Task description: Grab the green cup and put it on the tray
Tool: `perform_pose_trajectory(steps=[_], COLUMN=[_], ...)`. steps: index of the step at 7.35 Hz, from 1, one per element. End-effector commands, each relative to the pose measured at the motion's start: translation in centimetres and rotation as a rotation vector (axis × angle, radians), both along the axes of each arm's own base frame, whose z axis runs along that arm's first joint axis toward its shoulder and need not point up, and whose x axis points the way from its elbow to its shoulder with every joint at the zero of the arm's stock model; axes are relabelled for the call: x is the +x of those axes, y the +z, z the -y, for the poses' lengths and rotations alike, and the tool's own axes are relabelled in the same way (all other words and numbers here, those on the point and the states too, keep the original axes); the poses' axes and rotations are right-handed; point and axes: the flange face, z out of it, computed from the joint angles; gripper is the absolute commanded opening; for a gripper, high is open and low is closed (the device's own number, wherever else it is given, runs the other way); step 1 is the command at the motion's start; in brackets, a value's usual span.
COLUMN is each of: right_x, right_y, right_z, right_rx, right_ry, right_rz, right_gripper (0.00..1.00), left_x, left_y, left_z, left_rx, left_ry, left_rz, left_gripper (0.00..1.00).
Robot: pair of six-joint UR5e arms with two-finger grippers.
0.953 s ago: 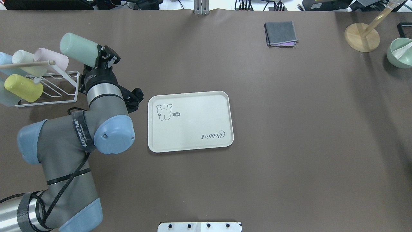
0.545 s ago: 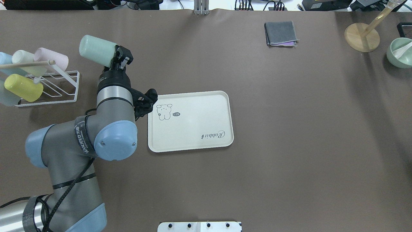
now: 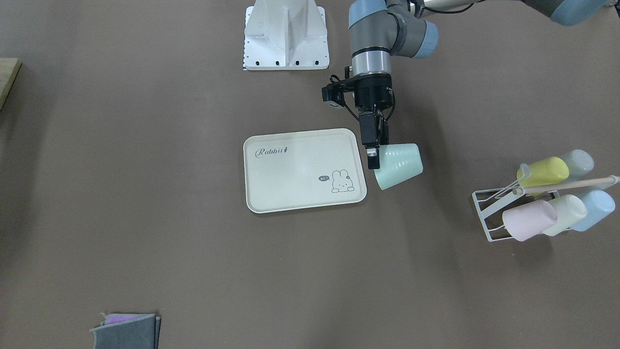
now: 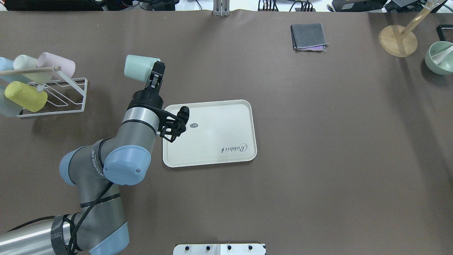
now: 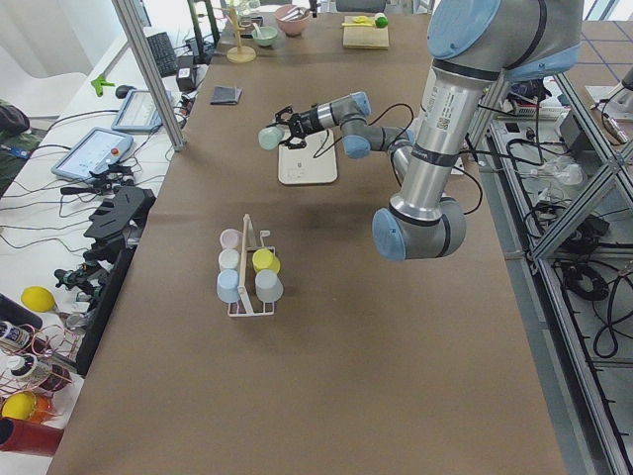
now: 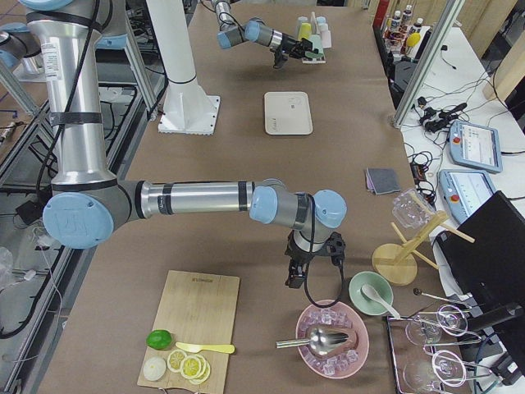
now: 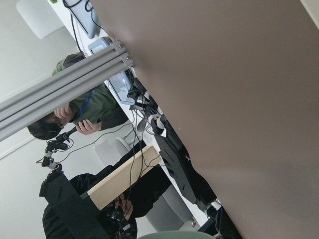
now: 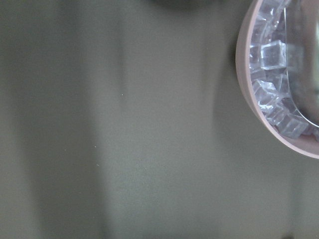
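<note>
The green cup (image 4: 138,68) lies sideways in my left gripper (image 4: 153,76), which is shut on its rim and holds it above the table. In the front view the green cup (image 3: 398,165) hangs just off the tray's short edge, beside the rabbit drawing, with the left gripper (image 3: 374,160) at its rim. The cream tray (image 4: 219,131) lies flat mid-table and holds nothing; it also shows in the front view (image 3: 295,179). The cup's rim shows at the bottom of the left wrist view (image 7: 177,235). My right gripper (image 6: 295,279) shows only in the exterior right view; it is empty, but I cannot tell whether it is open or closed.
A white wire rack (image 4: 70,106) with several pastel cups stands at the left. A folded grey cloth (image 4: 308,36), a wooden stand (image 4: 398,40) and a green bowl (image 4: 439,56) are at the far right. A pink bowl of ice (image 8: 279,99) is beside the right wrist.
My left arm has carried the green cup to the right, away from the rack and up to the tray's far left corner. The cup stays gripped.
</note>
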Motion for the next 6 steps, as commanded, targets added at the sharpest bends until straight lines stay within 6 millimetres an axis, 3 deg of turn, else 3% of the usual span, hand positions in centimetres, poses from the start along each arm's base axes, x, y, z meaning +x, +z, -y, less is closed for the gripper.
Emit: perform_pose_trajectory(steps=[1,3,4,6], right_x=[0.0,0.0,0.0,0.1], right_y=[0.3,0.5,0.5,0.8], right_z=[-0.2,-0.3,-0.3,-0.4], right_rx=[-0.005,-0.01,-0.009,-0.015], right_ry=[0.001,0.001,0.002,0.001], right_rz=[0.002,0.0,0.0,-0.002], right_gripper=[1.0,1.0,1.0,1.0], left_x=[0.0,1.9,2.2,2.8], left_y=[-2.9,-4.0,-5.8,-5.9], left_z=[-1.6,-3.1,-3.6,-4.4], left_rx=[0.067,-0.081,-0.126,-0.235], left_ry=[0.158,0.309,0.369,0.46], left_rz=[-0.291,-0.55,-0.668,-0.923], left_gripper=[0.4,0.4,0.39,0.37])
